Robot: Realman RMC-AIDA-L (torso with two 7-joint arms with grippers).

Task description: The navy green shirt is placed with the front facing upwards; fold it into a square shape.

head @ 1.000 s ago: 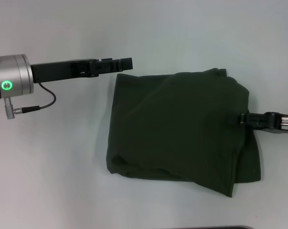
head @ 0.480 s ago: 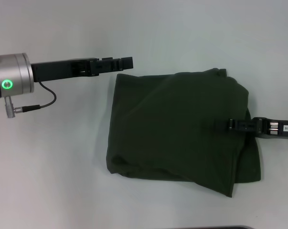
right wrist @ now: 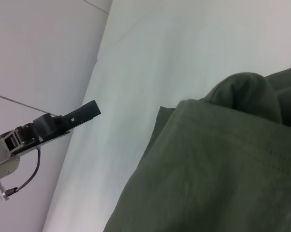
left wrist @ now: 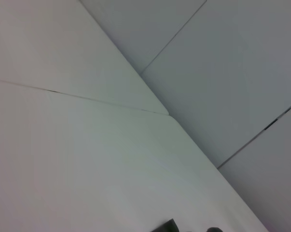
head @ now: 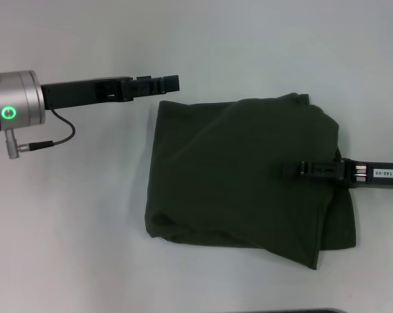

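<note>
The navy green shirt (head: 245,179) lies folded on the white bench (head: 85,228), the right gripper (head: 289,169) now reaching farther over it than a second ago, jaws' state unclear. Its arm label reads roughly "140-06". The left gripper (head: 173,83) hovers beside the shirt's far corner, jaws open.

Lab-like room, bare white table (head: 85,228), plain panelled walls (left wrist: 222,63)

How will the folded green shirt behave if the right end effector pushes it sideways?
The shirt is probably floppy: its edges are rumpled and uneven, so a push would likely bunch it instead of sliding it whole. The layers sit loosely stacked and may shear apart. The right end effector is over it.
</note>
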